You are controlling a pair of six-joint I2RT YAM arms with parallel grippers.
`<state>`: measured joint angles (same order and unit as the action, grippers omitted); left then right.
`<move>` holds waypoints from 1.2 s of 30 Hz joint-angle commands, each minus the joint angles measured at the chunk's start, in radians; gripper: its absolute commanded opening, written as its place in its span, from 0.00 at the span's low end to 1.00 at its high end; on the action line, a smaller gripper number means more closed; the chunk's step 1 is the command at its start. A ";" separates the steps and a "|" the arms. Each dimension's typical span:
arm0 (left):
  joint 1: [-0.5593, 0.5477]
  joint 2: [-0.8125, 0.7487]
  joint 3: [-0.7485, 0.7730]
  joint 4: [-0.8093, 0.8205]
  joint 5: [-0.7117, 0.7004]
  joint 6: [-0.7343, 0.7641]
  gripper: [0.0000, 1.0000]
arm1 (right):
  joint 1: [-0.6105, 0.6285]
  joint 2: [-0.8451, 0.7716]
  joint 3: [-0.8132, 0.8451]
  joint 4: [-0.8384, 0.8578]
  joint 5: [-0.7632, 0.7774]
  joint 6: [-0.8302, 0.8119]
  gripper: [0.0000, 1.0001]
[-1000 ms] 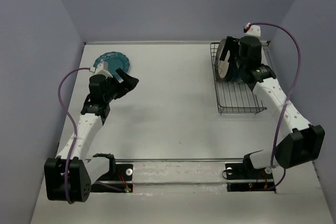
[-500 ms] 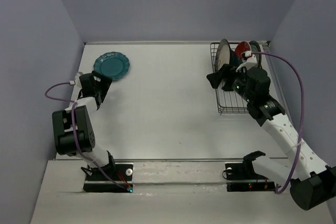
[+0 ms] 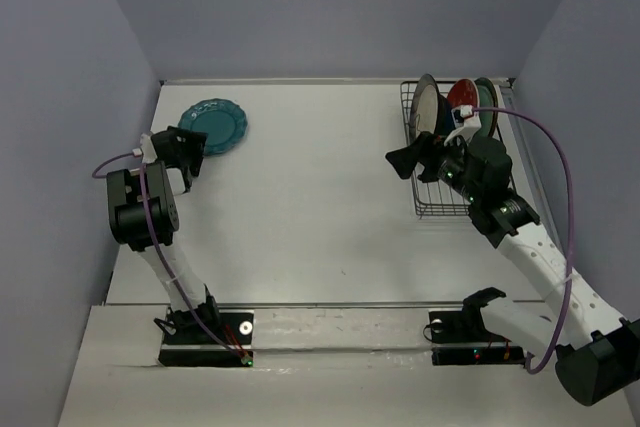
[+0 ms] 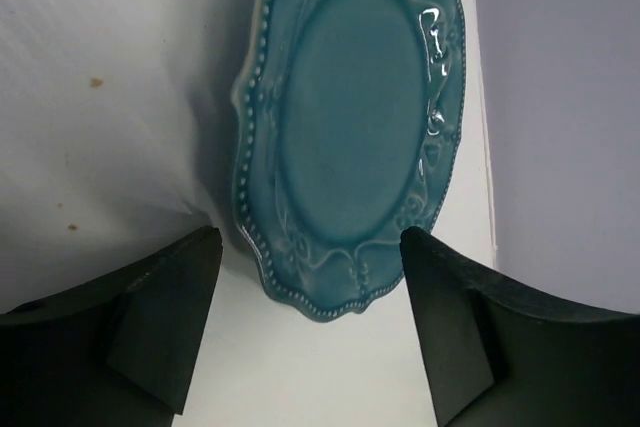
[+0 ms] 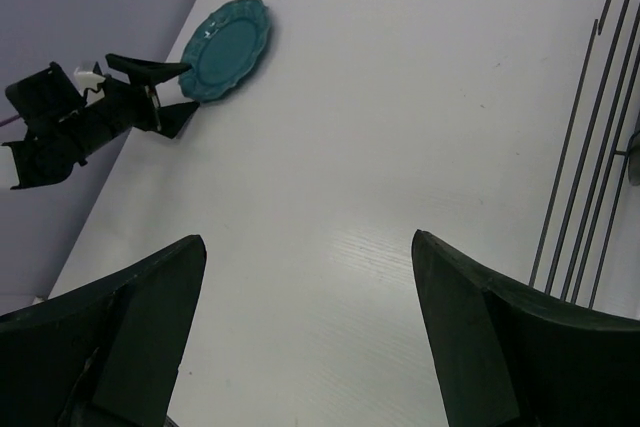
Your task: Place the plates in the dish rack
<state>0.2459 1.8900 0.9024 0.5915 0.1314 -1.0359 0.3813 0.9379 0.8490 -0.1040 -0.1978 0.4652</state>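
The left gripper (image 4: 305, 242) is sitting at the table's (image 3: 320, 177) far-left side with its 2 fingers spread wide. The teal plate (image 3: 214, 126) is lying flat on the table near the far-left corner. Its near rim is reaching in between the fingers; whether either finger is touching it cannot be told. Further right, the right gripper (image 3: 405, 162) is hovering over bare table just left of the rack (image 3: 440, 209), its fingers also spread wide and gripping nothing. The rack is sitting at the table's far-right side. At its far end, at least 3 plates are standing on edge: a cream plate (image 3: 428, 107), a red plate (image 3: 462, 95) and a green plate (image 3: 485, 97). The rack's near half is holding no plates.
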 commanded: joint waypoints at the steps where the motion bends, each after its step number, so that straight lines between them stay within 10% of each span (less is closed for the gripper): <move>1: 0.001 0.073 0.032 0.117 -0.006 -0.075 0.80 | 0.011 -0.011 -0.002 0.078 -0.040 0.009 0.89; 9: 0.001 0.170 0.029 0.270 -0.013 -0.167 0.50 | 0.011 -0.004 0.005 0.078 -0.035 -0.003 0.88; 13: 0.003 0.213 0.001 0.410 0.016 -0.200 0.06 | 0.011 -0.005 0.001 0.073 -0.037 -0.002 0.88; 26: -0.014 -0.089 -0.068 0.508 0.175 -0.170 0.06 | 0.021 0.028 0.036 0.076 -0.098 0.035 0.88; 36: -0.154 -0.538 -0.151 0.280 0.275 -0.059 0.06 | 0.041 0.131 0.035 0.184 -0.130 0.153 0.92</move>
<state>0.1547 1.5585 0.7696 0.7612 0.2970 -1.1168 0.4091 1.0409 0.8482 -0.0330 -0.2977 0.5533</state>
